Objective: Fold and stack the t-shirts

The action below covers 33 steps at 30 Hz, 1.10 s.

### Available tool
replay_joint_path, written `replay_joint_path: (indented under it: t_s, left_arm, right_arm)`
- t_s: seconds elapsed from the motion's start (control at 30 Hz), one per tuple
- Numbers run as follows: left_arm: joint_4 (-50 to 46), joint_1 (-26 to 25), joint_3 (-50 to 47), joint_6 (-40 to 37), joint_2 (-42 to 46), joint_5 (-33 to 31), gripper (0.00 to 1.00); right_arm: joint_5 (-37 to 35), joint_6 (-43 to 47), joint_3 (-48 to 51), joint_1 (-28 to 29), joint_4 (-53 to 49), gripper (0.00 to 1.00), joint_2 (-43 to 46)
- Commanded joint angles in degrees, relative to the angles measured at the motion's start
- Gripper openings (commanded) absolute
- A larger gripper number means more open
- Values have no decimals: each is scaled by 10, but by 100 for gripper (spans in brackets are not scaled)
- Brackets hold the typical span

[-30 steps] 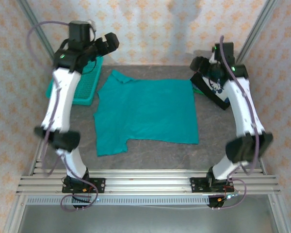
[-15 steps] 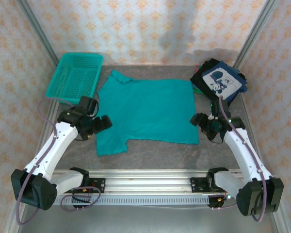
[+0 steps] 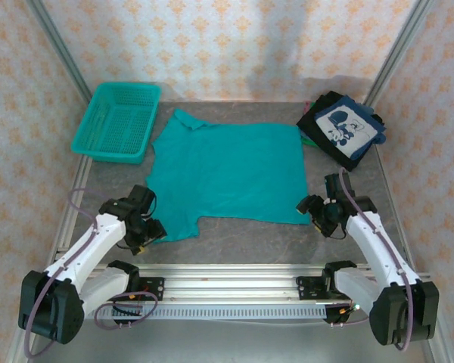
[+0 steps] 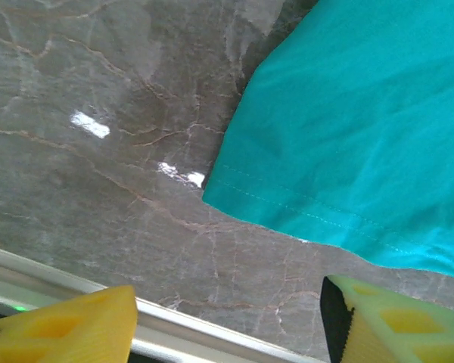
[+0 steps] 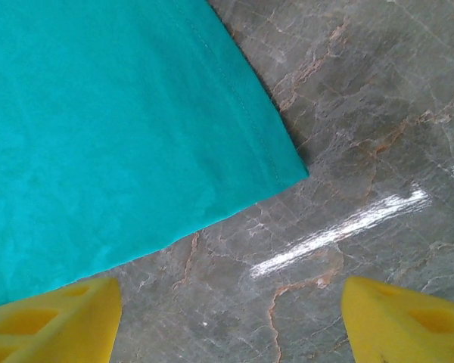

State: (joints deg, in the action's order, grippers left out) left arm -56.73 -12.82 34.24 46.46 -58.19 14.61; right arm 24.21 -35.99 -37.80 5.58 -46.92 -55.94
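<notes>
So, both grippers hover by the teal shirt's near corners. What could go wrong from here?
Left gripper stands open over bare table, beside the sleeve corner of the teal t-shirt; closing here may catch nothing.
Right gripper is short of the hem corner; a thin pinch could slip, skewing the fold.

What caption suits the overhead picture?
Left gripper and right gripper flank the near corners of a spread teal t-shirt; folded dark shirts lie behind.

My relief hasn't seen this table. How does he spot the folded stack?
On the grey stone-look table, go to the far right corner, beyond the flat teal cloth t-shirt. The stack of folded dark t-shirts lies there. Only it is dark, with a white-and-blue graphic on top; the mesh plastic basket far left is teal too.
</notes>
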Motion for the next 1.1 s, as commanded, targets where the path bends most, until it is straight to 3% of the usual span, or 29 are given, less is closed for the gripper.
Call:
replay_joint_path:
  t_s: [0.0, 0.23, 0.7, 0.83, 0.93, 1.07]
  left_arm:
    - [57, -3, -6, 14, -20, -6, 61]
    - [115, -3, -15, 9, -78, -13, 49]
    - [114, 4, -25, -6, -127, -47, 40]
    - [151, 5, -29, -12, -158, -41, 24]
    - [162, 5, -23, -17, -170, -34, 9]
    - [153, 5, -15, -21, -155, -33, 0]
  right_arm:
    - [-18, -2, 6, -1, 21, 76, -17]
    - [-23, 2, 3, -2, 39, 75, -41]
    - [-29, 19, -3, -26, 48, 75, -67]
    - [-24, 13, 7, -28, 69, 73, -85]
    - [-3, 4, 17, -28, 93, 65, -103]
    - [4, -1, 24, -28, 109, 53, -115]
